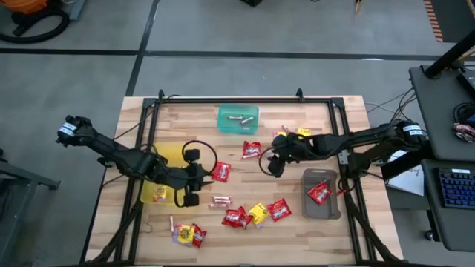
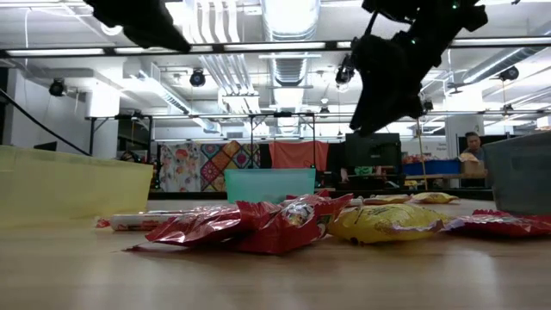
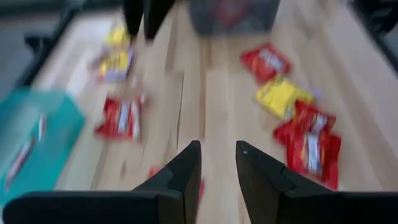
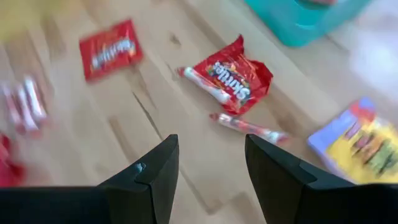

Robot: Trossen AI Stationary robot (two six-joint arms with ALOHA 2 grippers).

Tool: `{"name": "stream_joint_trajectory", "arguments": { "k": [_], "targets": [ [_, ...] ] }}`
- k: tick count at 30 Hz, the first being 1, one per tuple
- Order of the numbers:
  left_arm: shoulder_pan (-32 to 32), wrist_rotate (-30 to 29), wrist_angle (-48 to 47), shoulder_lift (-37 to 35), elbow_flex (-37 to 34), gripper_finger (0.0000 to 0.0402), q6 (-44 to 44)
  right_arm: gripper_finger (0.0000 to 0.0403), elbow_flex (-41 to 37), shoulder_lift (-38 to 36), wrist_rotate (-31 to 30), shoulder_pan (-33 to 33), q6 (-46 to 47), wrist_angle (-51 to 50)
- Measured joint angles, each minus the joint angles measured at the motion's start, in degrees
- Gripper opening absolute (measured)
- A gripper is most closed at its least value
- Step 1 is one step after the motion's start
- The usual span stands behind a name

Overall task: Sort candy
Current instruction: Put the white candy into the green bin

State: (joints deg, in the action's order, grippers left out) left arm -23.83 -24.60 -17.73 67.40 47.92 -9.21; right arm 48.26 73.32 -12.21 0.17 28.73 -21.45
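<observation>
With its fingers partly open and empty, the right gripper (image 4: 208,177) hovers above a red packet (image 4: 235,74) crossed by two thin rolls (image 4: 247,128), so closing could snag the wrong sweet.

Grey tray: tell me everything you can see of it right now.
The grey tray is a small rectangular bin with low walls, plastic by its look, sitting flat on the wooden table near its right edge. One red packet lies inside; the rest of its floor is bare. The right arm passes just behind it, and nothing grips it.
</observation>
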Motion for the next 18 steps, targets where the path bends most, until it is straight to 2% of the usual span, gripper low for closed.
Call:
{"name": "stream_joint_trajectory", "arguments": {
  "k": [2, 5, 8, 14, 18],
  "targets": [
    [0.13, 0.02, 7.2, 0.01, -2.95, 0.0079, 2.29, 0.0176, 0.01, 0.0, 1.72, -0.53, -10.35, -0.45],
    [0.59, -1.06, 17.15, 0.02, -7.02, 0.0078, 2.55, 0.0176, -0.01, 0.0, 2.44, -0.98, -19.59, -1.17],
    [0.74, -6.48, 24.1, 0.02, -10.0, 0.0078, 0.54, 0.0176, 0.01, 0.0, 2.12, -1.81, -26.58, -1.84],
    [1.06, -19.29, 26.99, 0.0, -11.89, 0.0078, -0.65, 0.0176, 1.89, 5.78, 2.18, -4.57, -30.43, -2.63],
    [1.9, -21.38, 27.09, -0.11, -11.95, 0.0078, -0.05, 0.0176, 5.29, 12.79, 2.28, -5.56, -33.65, -5.65]
  ]
}}
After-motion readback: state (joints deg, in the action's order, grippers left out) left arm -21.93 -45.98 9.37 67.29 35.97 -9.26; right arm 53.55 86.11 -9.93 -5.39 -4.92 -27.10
